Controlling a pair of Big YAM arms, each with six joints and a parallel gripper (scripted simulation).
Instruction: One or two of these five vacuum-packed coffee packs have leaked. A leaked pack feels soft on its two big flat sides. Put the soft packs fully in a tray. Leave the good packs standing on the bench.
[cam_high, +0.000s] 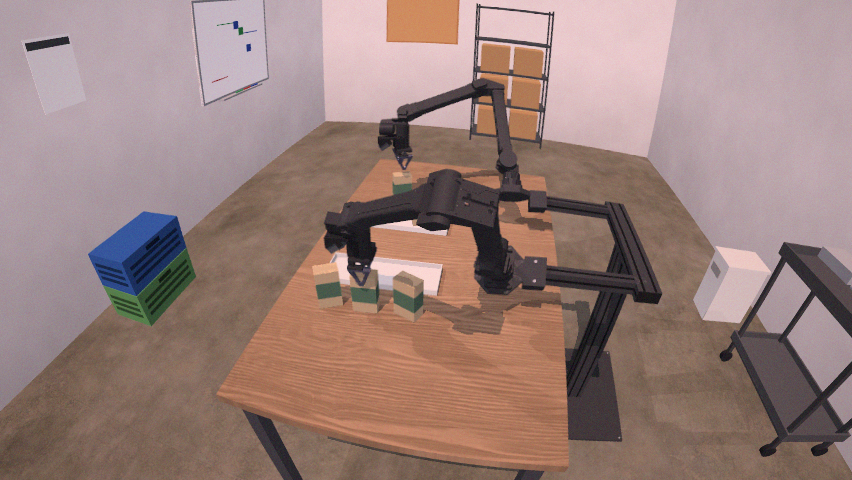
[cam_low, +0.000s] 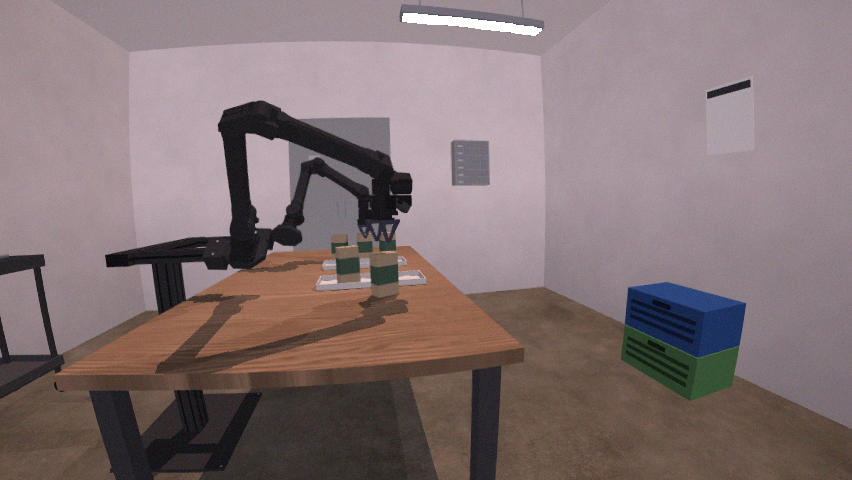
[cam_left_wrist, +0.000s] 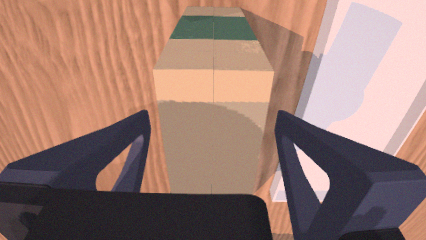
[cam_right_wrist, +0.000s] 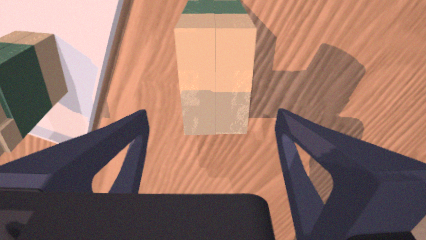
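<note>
Black left gripper (cam_high: 359, 277) (cam_low: 364, 231) (cam_left_wrist: 213, 114) and black right gripper (cam_high: 404, 163) (cam_low: 381, 231) (cam_right_wrist: 212, 118) — fingers spread, left at the middle tan-and-green boxy pack (cam_high: 364, 299) (cam_left_wrist: 213, 140) of three, right above another tan-and-green pack (cam_high: 402, 184) (cam_low: 384, 274) (cam_right_wrist: 215, 65) near the worktop's long edge.
</note>
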